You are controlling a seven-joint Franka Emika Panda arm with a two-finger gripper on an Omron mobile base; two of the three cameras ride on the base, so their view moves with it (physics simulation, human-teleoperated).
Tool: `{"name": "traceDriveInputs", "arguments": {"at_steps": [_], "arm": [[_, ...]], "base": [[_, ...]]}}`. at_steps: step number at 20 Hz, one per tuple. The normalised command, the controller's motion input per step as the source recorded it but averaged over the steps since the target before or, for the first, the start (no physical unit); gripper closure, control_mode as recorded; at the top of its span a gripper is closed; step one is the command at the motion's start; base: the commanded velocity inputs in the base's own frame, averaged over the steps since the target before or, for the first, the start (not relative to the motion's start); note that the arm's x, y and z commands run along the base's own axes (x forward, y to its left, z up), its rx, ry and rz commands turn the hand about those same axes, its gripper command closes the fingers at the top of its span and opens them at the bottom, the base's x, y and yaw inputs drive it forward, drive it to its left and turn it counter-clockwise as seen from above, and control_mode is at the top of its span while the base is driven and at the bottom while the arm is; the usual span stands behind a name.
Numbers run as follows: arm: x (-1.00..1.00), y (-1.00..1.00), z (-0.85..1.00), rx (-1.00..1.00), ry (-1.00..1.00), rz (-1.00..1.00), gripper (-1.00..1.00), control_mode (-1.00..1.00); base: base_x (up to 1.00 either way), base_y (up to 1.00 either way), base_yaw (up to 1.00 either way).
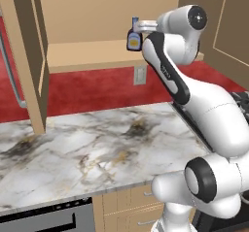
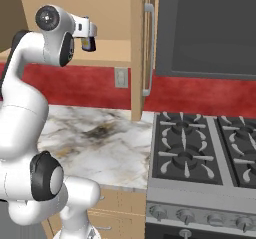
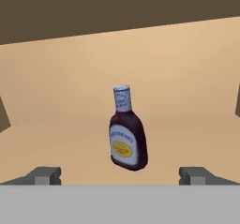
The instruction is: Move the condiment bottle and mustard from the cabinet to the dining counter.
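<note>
Counter: white marble top [image 1: 87, 148] with grey and gold veins, running under the open cabinet; tan drawers [image 1: 138, 204] below its front edge, a grey appliance [image 1: 48, 219] below its left part.
Wall: red backsplash [image 1: 92, 88] between counter and cabinet, with a pale outlet plate [image 1: 140, 74].
Stove: black gas hob [image 2: 205, 150] with grates just right of the counter, silver knobs [image 2: 185, 215] along its front; a large dark panel [image 2: 210, 28] on the wall above it.
Cabinet: light tan wood [image 1: 92, 12], doors swung open; left door [image 1: 26, 66] edge-on with a silver bar handle [image 1: 12, 75]; right door [image 2: 142, 48] edge-on in the right base view, also with a long handle.
Shelf: tan inner shelf [image 1: 82, 55], bare wood around the bottle.
Bottle: dark purple-brown body [image 3: 127, 136], narrow neck, pale bluish-white cap, a white label with a yellow oval; it stands upright on the shelf, leaning slightly in the hand view.
Gripper: [image 3: 121, 175] jaws spread wide, holding nothing; fingertips [image 3: 47, 175] low to either side of the bottle, apart from it, the bottle a little beyond them and about centred.
Arm: white, reaching up from the base to shelf height, hand level with the bottle.
</note>
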Motion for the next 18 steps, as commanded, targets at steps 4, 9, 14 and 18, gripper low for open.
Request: {"name": "traceDriveInputs", "arguments": {"at_steps": [4, 9, 14, 18], "arm": [[0.27, 0.00, 0.00, 0.00, 0.00, 0.01, -1.00, -1.00], [0.25, 0.00, 0.00, 0.00, 0.00, 0.02, -1.00, -1.00], [0.23, 0.00, 0.00, 0.00, 0.00, 0.01, -1.00, -1.00], [0.20, 0.00, -0.01, 0.00, 0.00, 0.00, -1.00, -1.00]], "base": [[0.00, 0.00, 0.00], [0.00, 0.00, 0.00], [0.00, 0.00, 0.00], [0.00, 0.00, 0.00]]}}
